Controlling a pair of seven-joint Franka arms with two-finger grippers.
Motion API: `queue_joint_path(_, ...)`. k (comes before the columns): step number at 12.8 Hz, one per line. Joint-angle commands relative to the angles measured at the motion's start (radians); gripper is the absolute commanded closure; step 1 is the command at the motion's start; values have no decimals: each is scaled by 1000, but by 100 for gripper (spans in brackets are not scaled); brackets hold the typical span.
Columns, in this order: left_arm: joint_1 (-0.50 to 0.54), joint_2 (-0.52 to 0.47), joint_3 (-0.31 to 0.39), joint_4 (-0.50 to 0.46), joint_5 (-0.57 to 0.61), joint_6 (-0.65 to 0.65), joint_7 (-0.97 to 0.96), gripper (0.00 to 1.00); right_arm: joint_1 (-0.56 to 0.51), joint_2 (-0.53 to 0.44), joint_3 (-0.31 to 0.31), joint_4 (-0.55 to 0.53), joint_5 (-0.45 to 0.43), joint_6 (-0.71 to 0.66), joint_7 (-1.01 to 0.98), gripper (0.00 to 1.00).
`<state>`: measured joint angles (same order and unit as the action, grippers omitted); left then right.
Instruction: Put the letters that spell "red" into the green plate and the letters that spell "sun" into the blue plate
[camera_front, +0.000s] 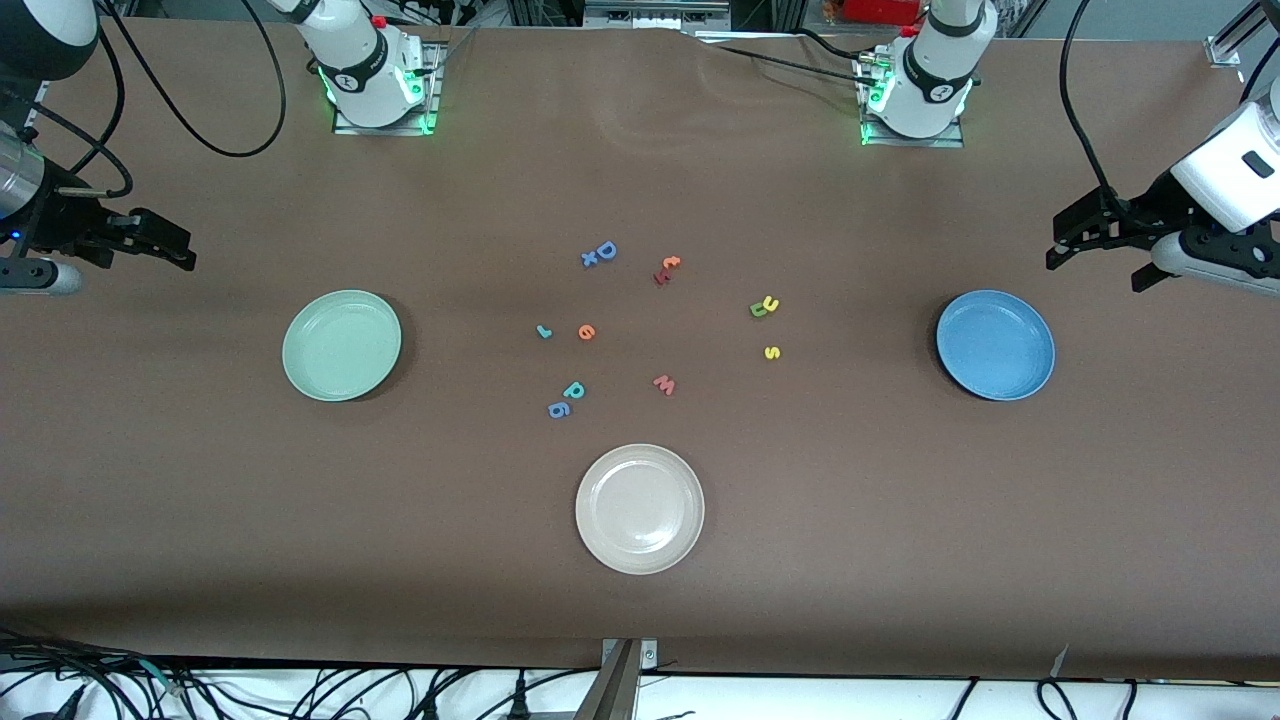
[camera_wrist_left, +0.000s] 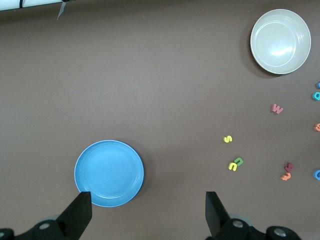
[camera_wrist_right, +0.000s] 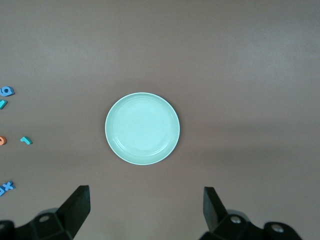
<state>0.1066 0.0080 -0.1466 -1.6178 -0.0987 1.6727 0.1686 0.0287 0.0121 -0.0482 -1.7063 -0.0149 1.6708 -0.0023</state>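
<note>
Even overhead light, soft shadows, mild glare on cream plate (camera_front: 640, 509), sharp focus

I am hovering my right pincer (camera_wrist_right: 146, 207) with its jaws standing wide apart over the brown surface (camera_wrist_right: 240, 60), holding nothing. The green plate (camera_wrist_right: 142, 128) is lying flat and bare just ahead of my two dark fingertips (camera_wrist_right: 79, 200). Off at the picture's edge, well apart from the plate, a teal r (camera_wrist_right: 26, 140), an orange letter (camera_wrist_right: 2, 141) and blue letters (camera_wrist_right: 6, 188) are lying loose
</note>
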Motion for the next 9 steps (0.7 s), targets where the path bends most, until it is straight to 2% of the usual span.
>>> queue_joint_path(1, 2, 6, -4, 27, 28, -19, -3, 0, -1, -11, 7, 2, -29, 0, 16, 0)
queue_joint_path(9, 2, 6, -4, 27, 28, -19, -3, 0, 0, -11, 8, 4, -36, -2, 15, 0)
